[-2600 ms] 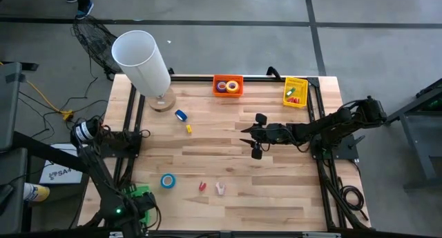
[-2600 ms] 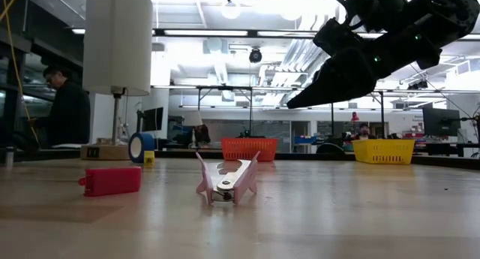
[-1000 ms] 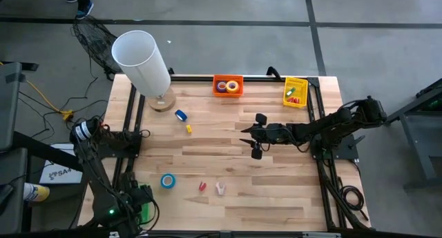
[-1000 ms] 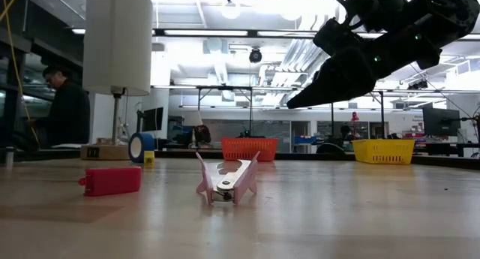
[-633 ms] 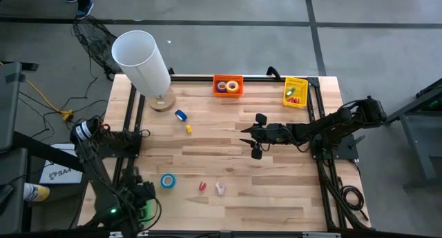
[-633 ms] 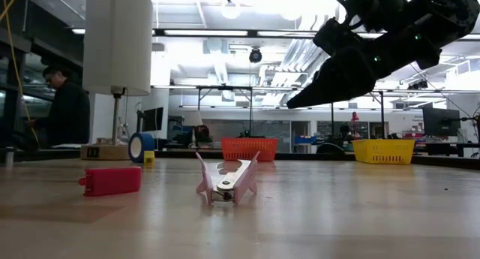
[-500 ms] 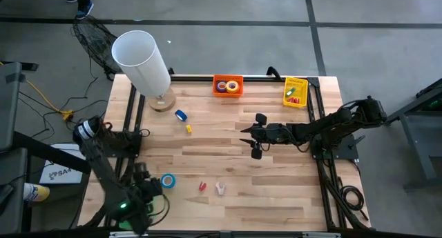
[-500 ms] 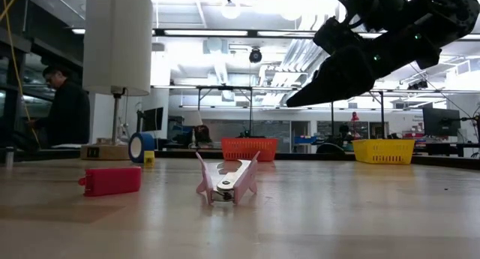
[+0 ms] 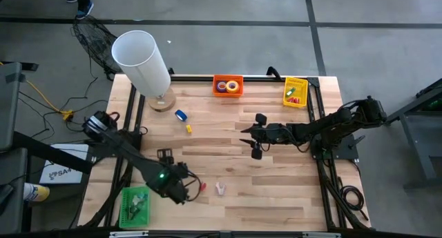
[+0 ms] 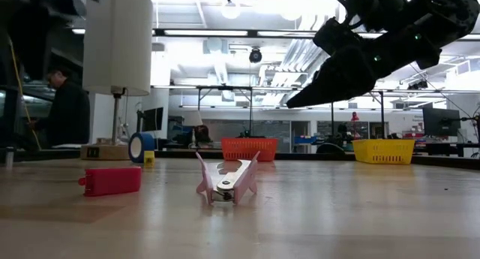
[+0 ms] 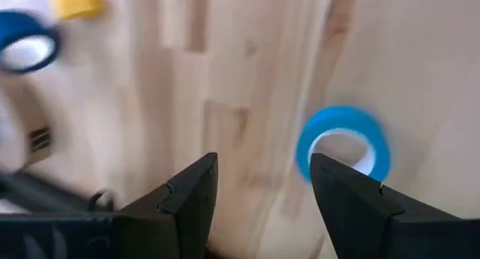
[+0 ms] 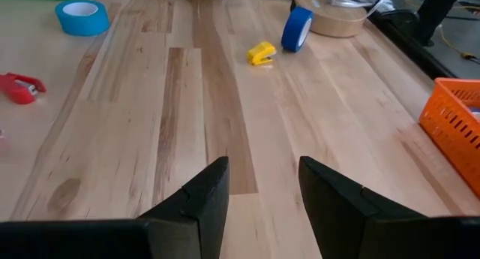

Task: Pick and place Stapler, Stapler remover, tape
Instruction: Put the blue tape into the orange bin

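Near the table's (image 9: 276,196) front-left, left gripper (image 11: 262,206) hovers over flat blue tape roll (image 11: 343,148), fingers parted, holding nothing. Right gripper (image 12: 262,195) waits mid-table, fingers parted, empty.

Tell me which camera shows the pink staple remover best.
The low view: the staple remover stands close to the lens, with its pink wings and metal middle clear. The high view shows it only as a small pale spot near the table's front edge. Neither wrist view shows it.
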`<state>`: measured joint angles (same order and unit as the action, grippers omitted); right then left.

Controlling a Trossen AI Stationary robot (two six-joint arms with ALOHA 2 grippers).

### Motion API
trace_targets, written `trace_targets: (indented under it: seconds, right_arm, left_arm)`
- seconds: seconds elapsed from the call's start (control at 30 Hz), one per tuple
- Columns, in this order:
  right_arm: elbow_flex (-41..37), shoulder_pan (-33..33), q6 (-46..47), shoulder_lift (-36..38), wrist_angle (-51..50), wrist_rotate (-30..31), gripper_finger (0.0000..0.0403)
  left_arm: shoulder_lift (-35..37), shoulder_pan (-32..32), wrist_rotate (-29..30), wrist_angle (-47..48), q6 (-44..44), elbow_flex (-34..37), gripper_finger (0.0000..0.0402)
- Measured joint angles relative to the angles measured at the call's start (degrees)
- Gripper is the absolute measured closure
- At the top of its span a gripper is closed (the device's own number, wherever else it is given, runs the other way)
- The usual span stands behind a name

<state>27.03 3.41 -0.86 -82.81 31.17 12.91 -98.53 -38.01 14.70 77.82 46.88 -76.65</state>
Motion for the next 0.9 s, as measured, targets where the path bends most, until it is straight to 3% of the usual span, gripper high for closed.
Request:
trace_targets:
  seconds: [0.43, 0.9]
  right_arm:
    - [-0.2, 0.01, 0.9, 0.0, -0.89, -1.12, 0.0249]
    - [-0.2, 0.0, 0.92, 0.0, -0.85, -1.12, 0.0249]
  left_arm:
    - [1.95, 2.46, -4.23, -7.19, -3.05, 8.57, 0.0195]
    - [15.23, 2.37, -9.8, -25.18, -0.67, 24.71, 0.0195]
